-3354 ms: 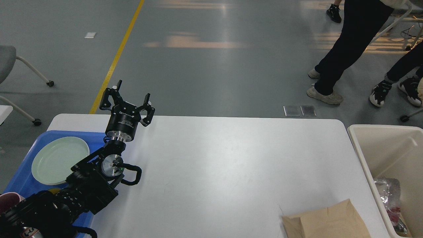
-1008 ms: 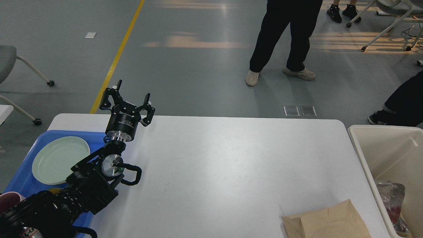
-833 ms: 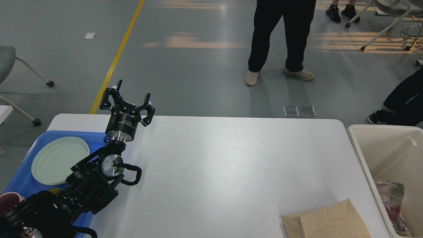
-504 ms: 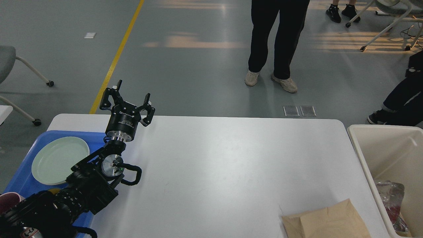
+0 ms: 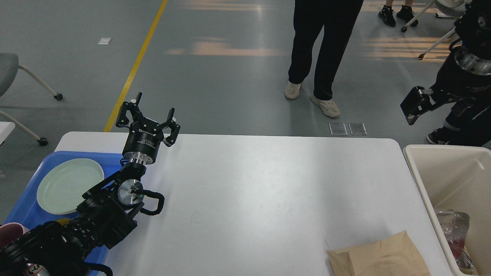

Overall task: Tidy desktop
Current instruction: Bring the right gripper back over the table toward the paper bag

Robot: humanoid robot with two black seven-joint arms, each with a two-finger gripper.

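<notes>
Desktop (image 5: pixel 268 184): white, mostly bare | brown paper bag (image 5: pixel 379 255) awaits binning | our left gripper (image 5: pixel 147 119): jaws spread, idle | right gripper (image 5: pixel 412 109): jaws unreadable.

Left gripper (image 5: pixel 149 115) raised, pointing up and away, fingers spread, nothing held. Left arm (image 5: pixel 88 222) bent, entering from lower left. Right arm (image 5: pixel 456 73) visible at upper right edge; gripper state unclear.

Right arm (image 5: pixel 456 73) newly in view.
</notes>
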